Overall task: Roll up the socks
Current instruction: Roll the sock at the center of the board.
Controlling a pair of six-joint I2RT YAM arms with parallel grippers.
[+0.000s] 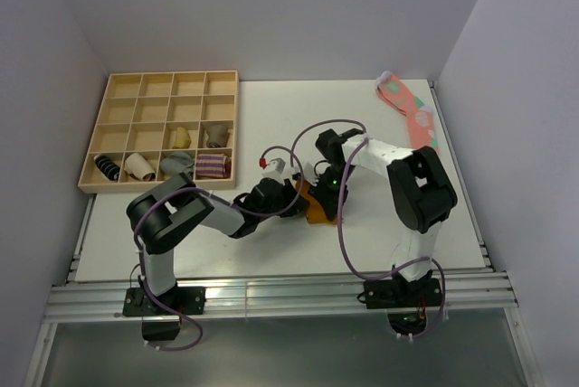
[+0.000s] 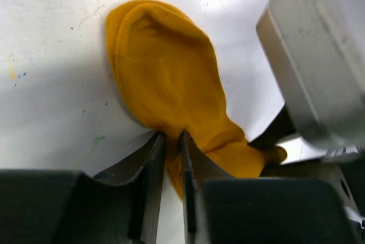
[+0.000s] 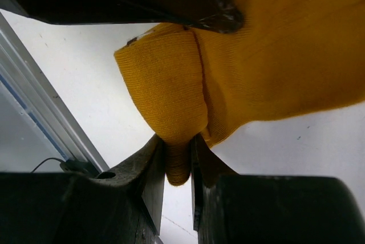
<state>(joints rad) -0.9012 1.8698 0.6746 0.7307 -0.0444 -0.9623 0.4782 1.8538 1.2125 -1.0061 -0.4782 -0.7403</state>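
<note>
The mustard-orange sock (image 1: 318, 209) lies on the white table between my two arms. In the left wrist view the sock (image 2: 165, 73) spreads flat with its rounded toe end away from me. My left gripper (image 2: 172, 137) is shut on a thin edge of the sock partway along its side. In the right wrist view the sock (image 3: 274, 56) is folded over, and my right gripper (image 3: 178, 143) is shut on a thick fold of it. From above, the left gripper (image 1: 291, 199) and the right gripper (image 1: 327, 190) meet over the sock. Its cuff is hidden.
A wooden compartment tray (image 1: 122, 102) stands at the back left, with sock bundles (image 1: 213, 165) in its near row. A pink spotted sock (image 1: 412, 111) lies at the back right. The right arm's grey body (image 2: 319, 56) crowds the left wrist view. A metal rail (image 1: 271, 292) runs along the table's near edge.
</note>
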